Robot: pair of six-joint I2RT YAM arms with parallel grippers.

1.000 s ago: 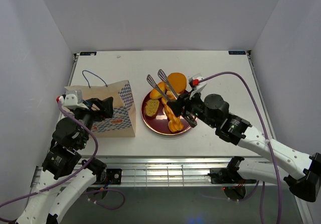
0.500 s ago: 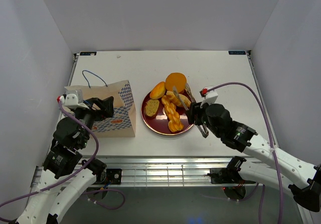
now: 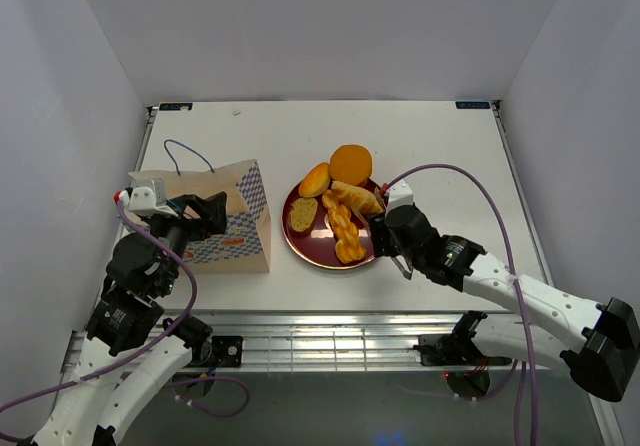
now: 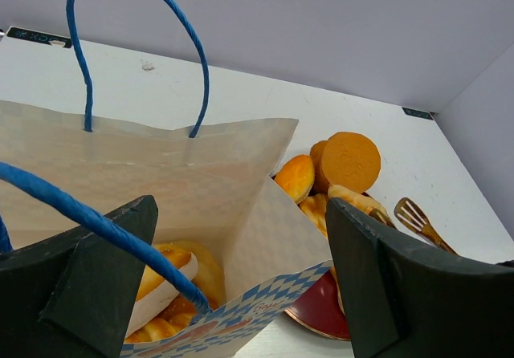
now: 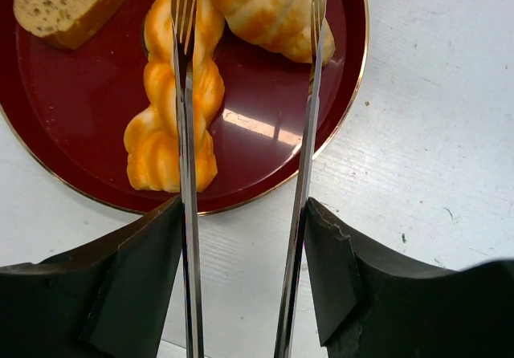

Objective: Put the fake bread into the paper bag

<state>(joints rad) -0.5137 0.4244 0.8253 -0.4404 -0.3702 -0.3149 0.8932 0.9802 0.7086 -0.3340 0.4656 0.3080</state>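
The tan paper bag [image 3: 235, 228] [image 4: 161, 165] stands open at the left, with glossy bread pieces [image 4: 161, 274] lying inside. My left gripper [image 3: 205, 214] [image 4: 241, 205] is open, one finger on each side of the bag's near corner. On the dark red plate [image 3: 310, 249] [image 5: 265, 93] lie a braided stick [image 3: 343, 234] [image 5: 173, 109], an oval loaf [image 3: 355, 198] [image 5: 265, 9] and a slice [image 3: 303, 214] [image 5: 68, 1]. A round bun [image 3: 351, 162] and a small loaf [image 3: 314, 179] sit at its far rim. My right gripper [image 3: 392, 234] [image 5: 245, 213] holds metal tongs [image 5: 186, 133], whose spread tips reach over the braided stick and the oval loaf.
The bag's blue cord handle [image 3: 188, 154] [image 4: 136, 45] loops up behind it. White walls close in the table on three sides. A purple cable [image 3: 470, 161] arcs over the table to the right of the plate.
My right arm has drawn back toward the near edge and dropped lower, swinging the tongs from high over the plate's far side to low over its right half. The left arm has stayed still.
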